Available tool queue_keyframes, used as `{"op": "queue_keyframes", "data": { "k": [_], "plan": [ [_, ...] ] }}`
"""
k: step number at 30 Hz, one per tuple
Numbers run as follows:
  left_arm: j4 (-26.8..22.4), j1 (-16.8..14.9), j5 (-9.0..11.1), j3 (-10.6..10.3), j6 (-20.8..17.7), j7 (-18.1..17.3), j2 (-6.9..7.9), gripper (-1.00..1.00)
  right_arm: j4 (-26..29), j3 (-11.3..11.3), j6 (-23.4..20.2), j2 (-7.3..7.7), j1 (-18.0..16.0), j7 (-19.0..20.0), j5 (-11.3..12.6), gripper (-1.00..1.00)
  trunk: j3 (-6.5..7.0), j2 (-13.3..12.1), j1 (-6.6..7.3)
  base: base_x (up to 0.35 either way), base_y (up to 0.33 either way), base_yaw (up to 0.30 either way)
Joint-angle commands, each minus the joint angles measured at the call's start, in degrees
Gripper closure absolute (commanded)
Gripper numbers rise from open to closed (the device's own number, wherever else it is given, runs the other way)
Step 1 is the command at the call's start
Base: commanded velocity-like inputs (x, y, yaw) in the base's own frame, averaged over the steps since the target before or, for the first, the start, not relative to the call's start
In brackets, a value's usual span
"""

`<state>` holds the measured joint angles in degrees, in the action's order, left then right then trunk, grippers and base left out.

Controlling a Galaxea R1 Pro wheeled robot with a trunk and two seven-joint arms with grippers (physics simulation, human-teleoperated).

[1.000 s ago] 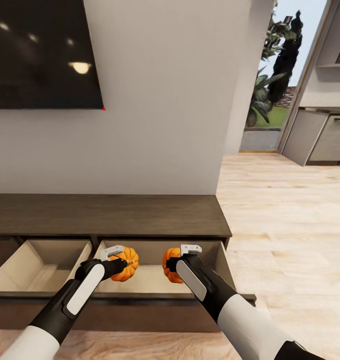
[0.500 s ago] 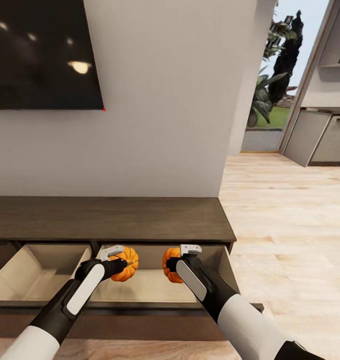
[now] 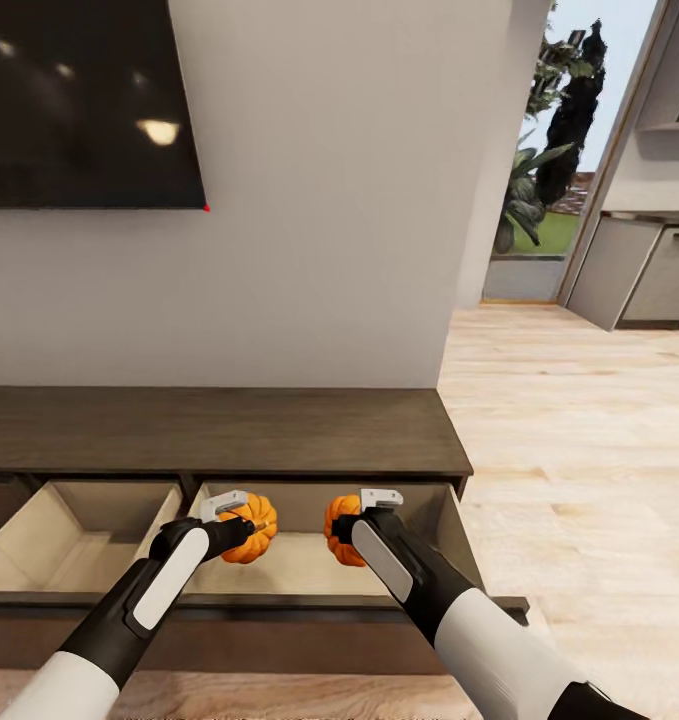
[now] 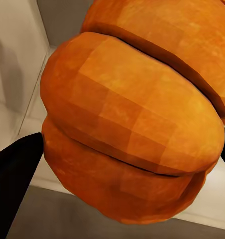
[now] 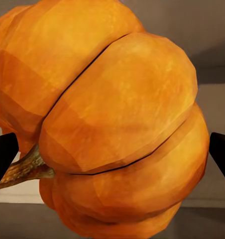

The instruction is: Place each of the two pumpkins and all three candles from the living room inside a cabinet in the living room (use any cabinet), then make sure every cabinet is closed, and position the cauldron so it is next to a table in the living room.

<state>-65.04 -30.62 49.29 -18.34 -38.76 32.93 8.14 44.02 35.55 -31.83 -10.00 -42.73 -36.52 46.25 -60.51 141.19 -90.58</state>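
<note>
The left claw (image 3: 241,522) pinches one pumpkin (image 3: 251,529) and the right claw (image 3: 351,524) the other pumpkin (image 3: 340,531) above the cabinet (image 3: 219,436) drawer; both look hard, light, probably smooth; round sides suit gripping.

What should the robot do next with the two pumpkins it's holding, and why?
Probably lower both and let go. The left gripper holds one pumpkin and the right gripper the other pumpkin, both over the open right-hand drawer of the cabinet, whose tan floor looks bare beneath them.
</note>
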Motion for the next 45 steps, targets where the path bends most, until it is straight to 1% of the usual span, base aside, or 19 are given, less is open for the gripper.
{"op": "queue_keyframes", "data": {
  "k": [1, 5, 17, 25, 45],
  "plan": [
    [-0.1, -0.1, 0.5, -0.2, 0.0, 0.6, 0.05, 1.00, 0.1, 0.1, -0.1, 0.00, -0.1, -0.5, 0.3, 1.00, -0.24, 0.4, -0.21, 0.000, 0.000, 0.000],
    [-0.1, -0.1, 0.5, -0.1, -0.3, 0.6, 0.04, 1.00, 0.1, 0.1, -0.1, 0.00, -0.1, -0.5, 0.3, 1.00, -0.96, 2.0, -1.09, 0.000, 0.000, 0.000],
    [-0.1, -0.1, 0.5, -0.1, -0.3, 0.7, 0.03, 1.00, 0.4, 0.1, -0.1, 0.00, -0.1, -0.5, 0.3, 1.00, -3.61, 2.2, -1.40, 0.000, 0.000, 0.000],
    [-0.1, -0.1, 0.6, 0.0, -0.4, 0.7, 0.03, 1.00, 1.0, 0.1, 2.2, 0.00, -0.1, -0.5, 0.4, 1.00, -3.61, 2.2, -1.40, 0.001, 0.000, 0.000],
    [-0.7, -0.1, 0.5, -0.1, -0.3, 0.6, 0.12, 1.00, 1.0, 0.1, 2.3, 0.00, -0.1, -0.3, 1.1, 1.00, -3.61, 2.2, -1.40, 0.060, 0.007, 0.000]
  ]
}}
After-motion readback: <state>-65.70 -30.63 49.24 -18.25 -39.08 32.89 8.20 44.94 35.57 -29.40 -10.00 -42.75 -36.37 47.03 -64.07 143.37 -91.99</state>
